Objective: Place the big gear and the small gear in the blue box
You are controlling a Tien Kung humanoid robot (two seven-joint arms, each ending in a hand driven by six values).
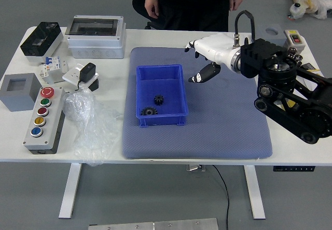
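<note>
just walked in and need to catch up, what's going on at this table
The robot's right hand is over the mat, beside the blue box, with its fingers spread and nothing in them. Both the big gear and the small gear are in the box, so the placing looks done. The left arm is out of view. A person stands at the far side with both hands down, handling nothing on the table.
</note>
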